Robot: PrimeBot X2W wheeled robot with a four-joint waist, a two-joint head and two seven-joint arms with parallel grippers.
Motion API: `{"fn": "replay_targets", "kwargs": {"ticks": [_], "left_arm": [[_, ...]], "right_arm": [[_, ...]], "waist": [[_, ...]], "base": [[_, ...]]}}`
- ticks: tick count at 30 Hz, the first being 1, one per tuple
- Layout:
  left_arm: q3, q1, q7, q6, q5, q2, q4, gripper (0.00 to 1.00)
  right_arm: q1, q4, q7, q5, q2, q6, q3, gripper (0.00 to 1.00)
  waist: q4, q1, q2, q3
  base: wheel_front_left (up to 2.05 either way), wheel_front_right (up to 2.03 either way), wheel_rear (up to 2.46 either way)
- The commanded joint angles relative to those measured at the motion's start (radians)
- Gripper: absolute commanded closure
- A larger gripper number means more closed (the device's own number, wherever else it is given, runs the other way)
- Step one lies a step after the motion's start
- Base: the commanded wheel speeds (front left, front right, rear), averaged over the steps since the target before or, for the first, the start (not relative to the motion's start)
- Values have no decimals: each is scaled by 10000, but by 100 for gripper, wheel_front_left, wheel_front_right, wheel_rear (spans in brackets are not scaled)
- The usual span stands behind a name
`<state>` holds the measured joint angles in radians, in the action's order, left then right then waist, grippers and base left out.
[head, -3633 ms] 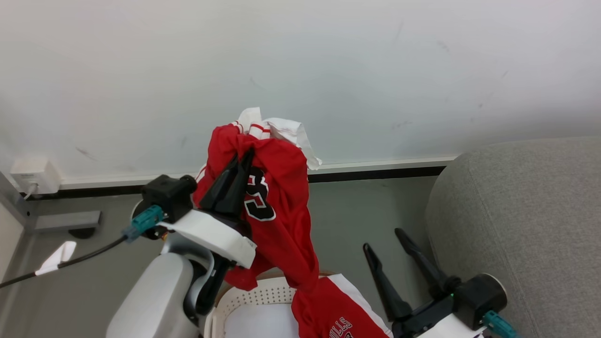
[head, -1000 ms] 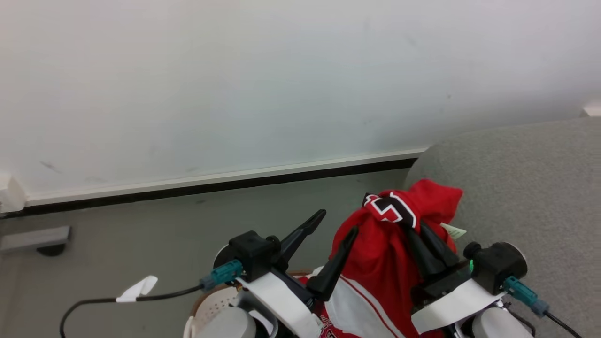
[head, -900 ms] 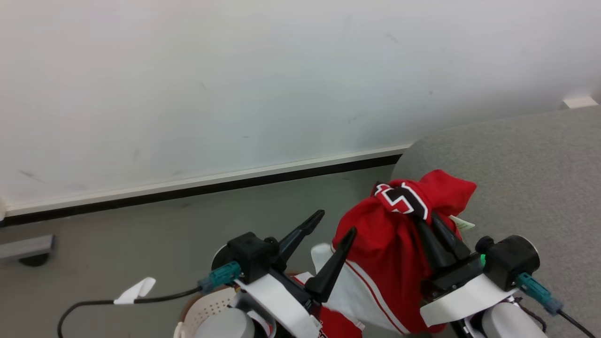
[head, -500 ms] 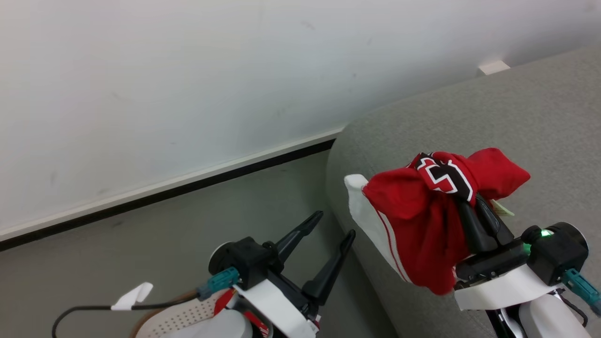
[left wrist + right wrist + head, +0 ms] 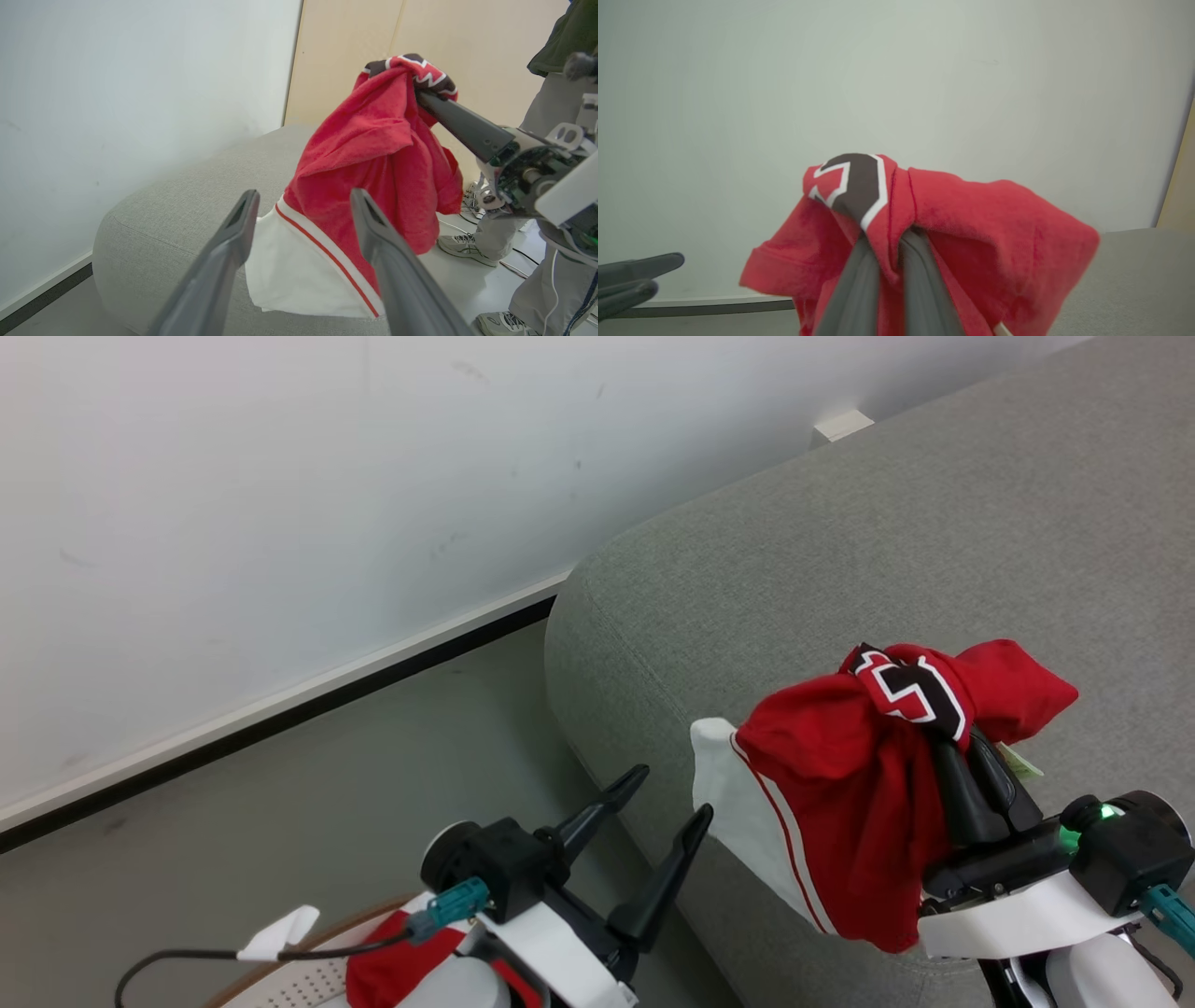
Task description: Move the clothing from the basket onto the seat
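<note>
**Clothing** [image 5: 840, 784]: red knit, soft and bunched, with a white panel edged by a thin red stripe at its lower hem. A black figure outlined in white sits at the top fold. It hangs in a loose drape from the right fingers, out over the seat's rounded front corner. Whether the white hem touches the upholstery cannot be told. From the left wrist it shows as a peaked red mass [image 5: 373, 154], beyond and between the left fingers and apart from them.

**Right fingers** [image 5: 971, 793]: two long, dark, tapered fingers, clenched on the clothing. Their tips are buried in the top fold just under the black figure, and the cloth spills down both sides [image 5: 971, 219].

**Left fingers** [image 5: 667, 877]: the same dark taper, spread wide and holding nothing. They stand beside the seat's near edge, to the left of the hanging cloth.

**Seat** [image 5: 840, 541]: light grey woven upholstery, broad, with rounded edges and a stitched seam along the corner.

**Basket** [image 5: 280, 975]: cream perforated plastic with a brown rim, at the lower left edge of the head view, well apart from the held clothing.

**Second piece** [image 5: 392, 961]: red cloth lying in the basket, partly hidden by the left arm.

**Surroundings**: a pale, scuffed wall [image 5: 280, 476], a dark skirting [image 5: 280, 709] and a grey floor [image 5: 327, 803]. A person's grey trouser leg and pale trainer [image 5: 467, 245] show past the seat.
</note>
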<state>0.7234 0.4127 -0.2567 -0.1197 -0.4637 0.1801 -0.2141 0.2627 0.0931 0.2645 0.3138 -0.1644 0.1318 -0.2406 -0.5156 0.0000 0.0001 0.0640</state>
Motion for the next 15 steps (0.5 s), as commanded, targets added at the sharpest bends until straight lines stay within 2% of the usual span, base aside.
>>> {"fn": "replay_targets", "kwargs": {"ticks": [1,9,13,15], "left_arm": [[-1,73,-34,-22,56,30,-26,0],[72,209,-67,-50,173,46,-51,0],[121,425,-66,-65,257,191,7,0],[143,506,-15,-76,239,289,20,0]], "right_arm": [[-80,-71,-3,-8,-35,-22,42,100],[430,-171,-1,7,-148,-22,446,100],[1116,13,-3,160,-479,-22,772,100],[1616,272,-3,198,-869,-22,816,100]], "waist": [[-15,0,-1,5],[144,0,-1,345],[422,0,-1,842],[569,0,-1,1125]], "base": [[0,0,0],[0,0,0],[0,0,0],[0,0,0]]}}
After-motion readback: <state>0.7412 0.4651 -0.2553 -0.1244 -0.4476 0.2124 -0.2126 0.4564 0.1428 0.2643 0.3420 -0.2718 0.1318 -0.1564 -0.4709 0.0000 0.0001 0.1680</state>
